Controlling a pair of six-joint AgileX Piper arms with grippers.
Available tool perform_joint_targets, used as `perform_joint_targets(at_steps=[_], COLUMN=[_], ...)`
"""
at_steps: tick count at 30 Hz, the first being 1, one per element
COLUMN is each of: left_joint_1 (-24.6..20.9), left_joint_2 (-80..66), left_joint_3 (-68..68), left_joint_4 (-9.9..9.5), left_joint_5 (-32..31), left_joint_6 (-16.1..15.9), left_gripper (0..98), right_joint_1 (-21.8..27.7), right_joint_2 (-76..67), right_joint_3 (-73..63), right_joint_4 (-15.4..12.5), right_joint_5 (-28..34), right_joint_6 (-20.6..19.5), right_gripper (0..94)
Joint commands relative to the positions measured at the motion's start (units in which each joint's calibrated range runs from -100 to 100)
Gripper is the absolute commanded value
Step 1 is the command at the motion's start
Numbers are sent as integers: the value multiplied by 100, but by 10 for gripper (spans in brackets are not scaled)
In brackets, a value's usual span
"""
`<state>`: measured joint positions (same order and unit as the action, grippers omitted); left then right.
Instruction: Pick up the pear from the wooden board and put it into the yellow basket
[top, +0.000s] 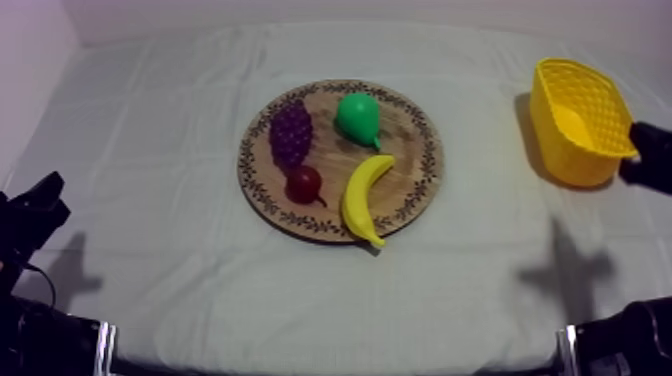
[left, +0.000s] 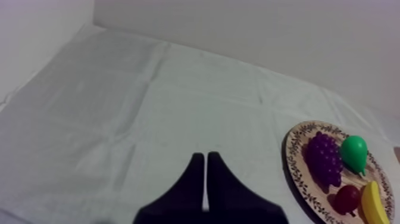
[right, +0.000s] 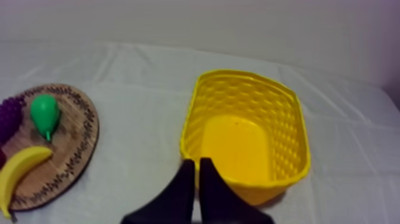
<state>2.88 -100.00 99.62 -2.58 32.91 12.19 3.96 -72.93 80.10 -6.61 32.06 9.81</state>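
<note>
On the desk (top: 150, 150), a wooden board (top: 412, 150) is laid at centre. The pear (top: 357, 117) is placed on its far side, beside the grapes (top: 290, 133); the small red fruit (top: 304, 183) and banana (top: 364, 197) are set nearer. The yellow basket (top: 580, 120) is stood well apart, at the right. The left hand (left: 205, 156) is closed on nothing over bare cloth; the right hand (right: 197, 161) is closed on nothing by the basket's near wall.
</note>
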Motion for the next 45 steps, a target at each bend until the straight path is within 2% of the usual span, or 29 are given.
perform_joint_targets(at_steps=[1,7,16,19,30,45], left_joint_1=[-2,-2,-2,-2,-2,-2], left_joint_2=[0,0,0,0,0,0], left_joint_3=[5,5,5,5,5,5], left_joint_4=[2,2,2,2,2,2], left_joint_5=[-1,-1,-1,-1,-1,-1], left_joint_6=[0,0,0,0,0,0], left_gripper=[1,1,1,1,1,1], right_joint_1=[-31,-183,-577,-636,-953,-1830], right_joint_2=[942,2258,3922,4464,6523,7926], right_joint_3=[-1533,-3600,-5930,-6564,-8071,-8238], right_joint_4=[-55,-245,-294,-352,-248,15], right_joint_5=[360,1197,2434,2857,3868,3671], right_joint_6=[-93,-292,-682,-843,-1501,-2051], right_gripper=[6,6,6,6,7,44])
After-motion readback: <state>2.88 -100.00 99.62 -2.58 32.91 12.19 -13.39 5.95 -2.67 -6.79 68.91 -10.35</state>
